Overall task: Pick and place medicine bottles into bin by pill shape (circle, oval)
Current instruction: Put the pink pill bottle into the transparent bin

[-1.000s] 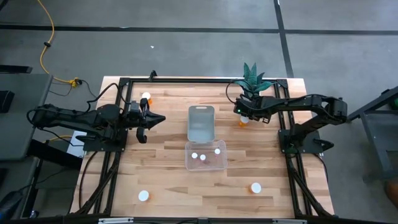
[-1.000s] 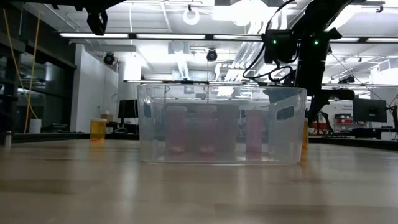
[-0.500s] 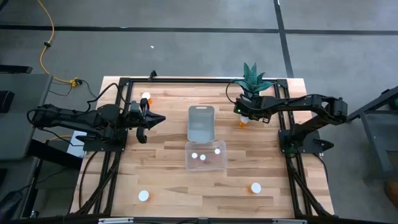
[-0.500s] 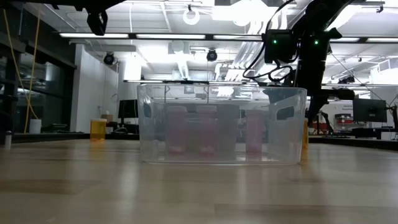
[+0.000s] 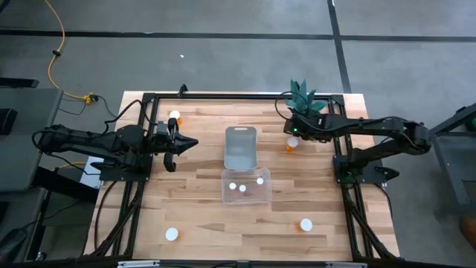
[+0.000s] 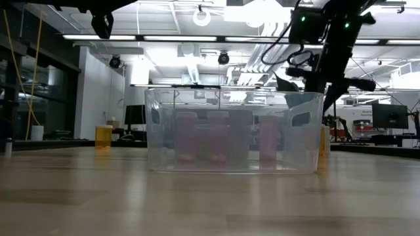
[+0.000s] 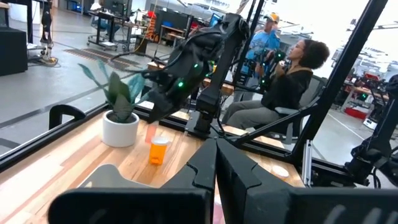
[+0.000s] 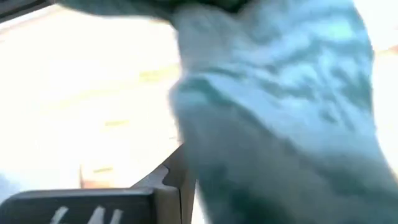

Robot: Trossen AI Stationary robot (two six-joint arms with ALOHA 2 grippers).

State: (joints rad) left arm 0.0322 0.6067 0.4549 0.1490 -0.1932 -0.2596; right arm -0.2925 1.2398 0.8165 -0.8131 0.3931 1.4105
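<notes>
An orange medicine bottle (image 5: 291, 144) with a white cap stands on the table at the far right; it also shows in the left wrist view (image 7: 158, 150). My right gripper (image 5: 294, 129) hovers just beyond it, above the table and close to the plant (image 5: 303, 95), whose blurred teal leaves fill the right wrist view. My left gripper (image 5: 190, 142) is shut and empty, raised at the table's left. Three bottles (image 5: 242, 186) stand in the clear near bin (image 5: 246, 197). The grey far bin (image 5: 240, 147) holds nothing that I can see.
Three more bottles stand loose: far left (image 5: 174, 116), near left (image 5: 172, 234) and near right (image 5: 306, 224). The white plant pot (image 7: 121, 127) stands right beside the far-right bottle. Black frame rails run along the table's sides. People sit beyond the table in the left wrist view.
My right gripper has risen from beside the far-right bottle. The bottle stays standing where it was.
</notes>
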